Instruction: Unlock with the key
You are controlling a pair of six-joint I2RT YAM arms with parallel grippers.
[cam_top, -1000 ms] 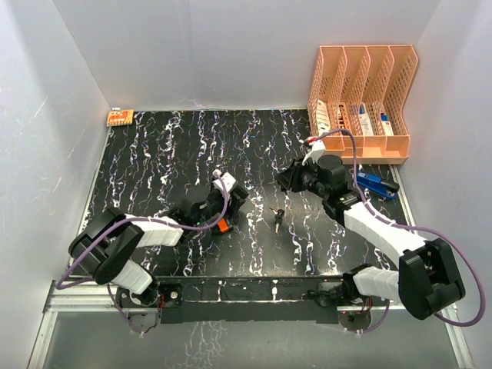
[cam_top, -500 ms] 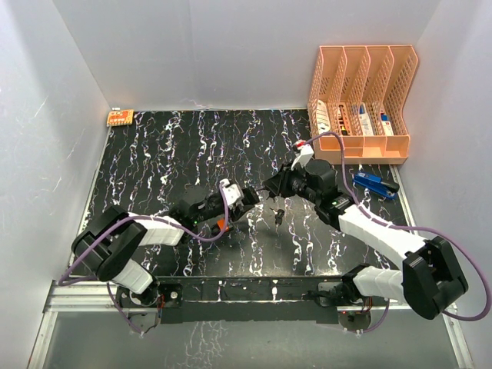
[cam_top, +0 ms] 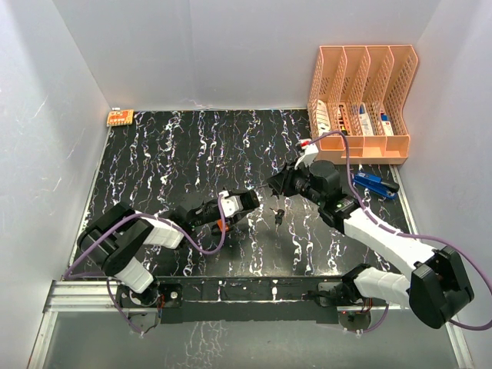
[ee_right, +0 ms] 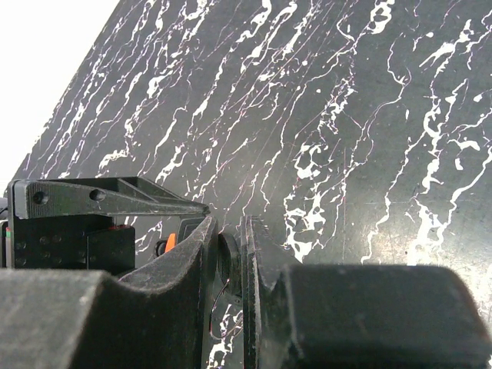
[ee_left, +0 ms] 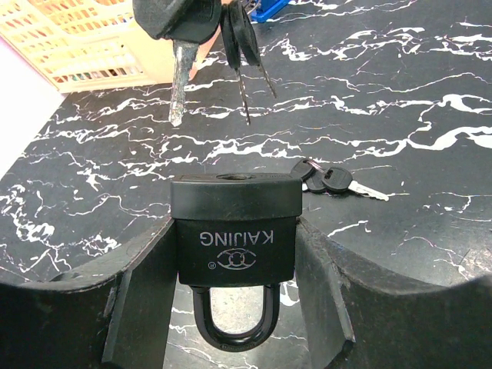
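Note:
A black padlock [ee_left: 234, 231] marked KAIJING sits between the fingers of my left gripper [ee_left: 234, 265], which is shut on its body; its keyhole end points away and its shackle points toward the wrist. In the top view the left gripper [cam_top: 244, 203] is low over the table's middle. My right gripper [cam_top: 278, 184] is shut on the head of a key [ee_right: 228, 257]. That silver key [ee_left: 181, 73] hangs blade down with other keys of its bunch, just above and left of the padlock's keyhole, apart from it.
A second set of loose keys [cam_top: 278, 215] lies on the black marbled table [cam_top: 169, 161] between the arms. An orange file rack [cam_top: 361, 100] stands back right with a blue tool [cam_top: 374, 184] in front. A small orange piece [cam_top: 120, 118] is back left.
Both grippers have closed in on each other over the table's middle: the left moved right with the padlock, the right moved left with the key bunch.

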